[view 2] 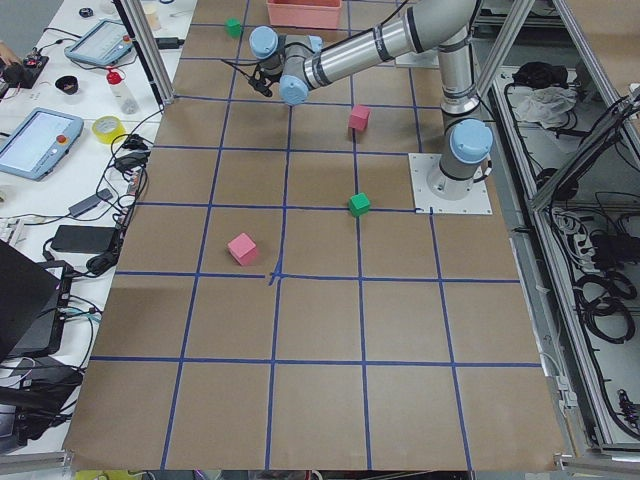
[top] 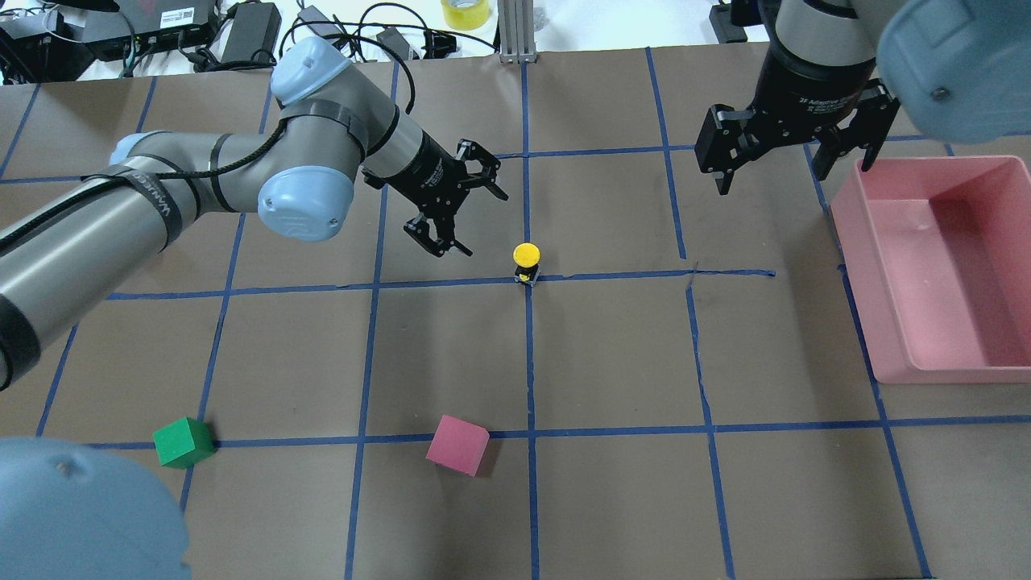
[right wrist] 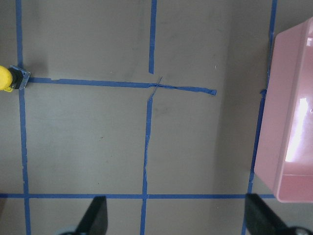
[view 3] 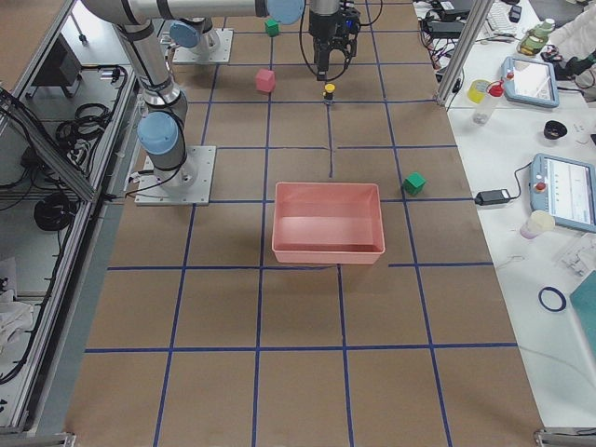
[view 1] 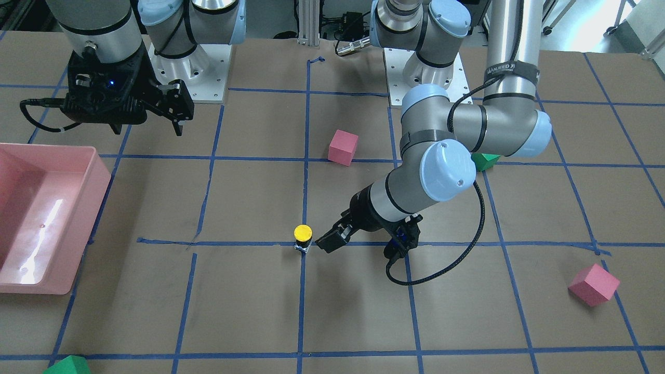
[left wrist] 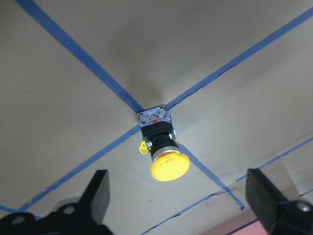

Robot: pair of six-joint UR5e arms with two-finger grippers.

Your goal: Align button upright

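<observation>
The button (view 1: 302, 236) stands upright on a blue tape crossing, yellow cap up, black body and whitish base below. It also shows in the overhead view (top: 526, 259), the left wrist view (left wrist: 161, 147) and at the right wrist view's left edge (right wrist: 7, 79). My left gripper (top: 475, 221) is open and empty, close beside the button and apart from it; its fingers (left wrist: 98, 196) flank the lower frame. My right gripper (top: 793, 173) is open and empty, hanging high by the pink bin.
A pink bin (top: 854, 242) stands at the table's right side. A pink cube (top: 457, 445) and a green cube (top: 184, 441) lie nearer my base. Another pink cube (view 1: 593, 284) and a green cube (view 1: 67, 365) lie toward the far edge.
</observation>
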